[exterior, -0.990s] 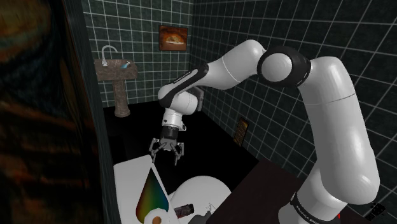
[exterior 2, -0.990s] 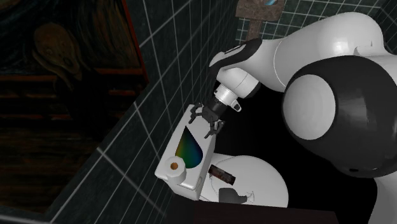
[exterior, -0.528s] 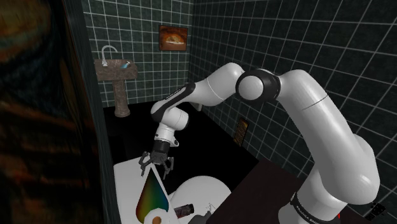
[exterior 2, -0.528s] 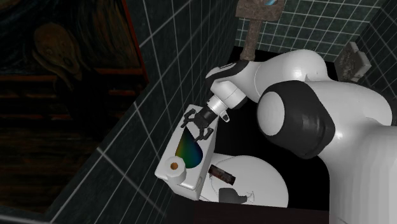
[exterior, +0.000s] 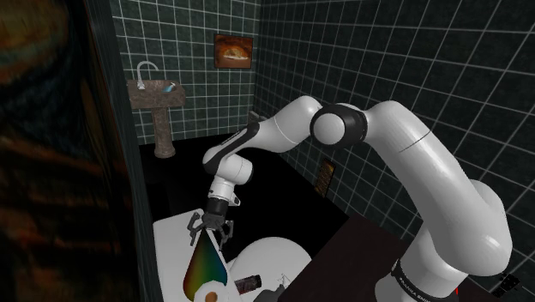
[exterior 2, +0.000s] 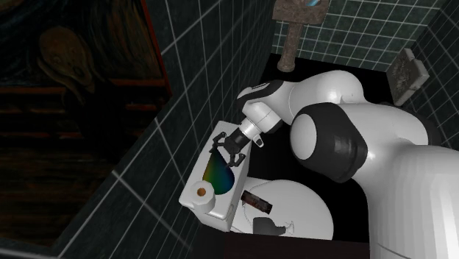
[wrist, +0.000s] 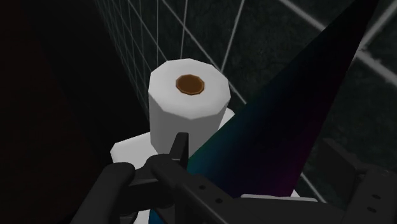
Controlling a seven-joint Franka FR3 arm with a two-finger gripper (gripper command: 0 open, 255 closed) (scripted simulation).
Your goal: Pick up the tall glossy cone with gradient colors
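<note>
Claw (exterior: 212, 232) open, fingers spread either side of rainbow-gradient cone (exterior: 206, 268) tip; contact unclear. Cone upright mid-top of white toilet tank (exterior: 170, 249), just beside toilet roll (wrist: 189, 102) at tank end.

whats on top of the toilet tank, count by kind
rainbow-gradient cone: 1
toilet paper roll: 1
total: 2
</note>
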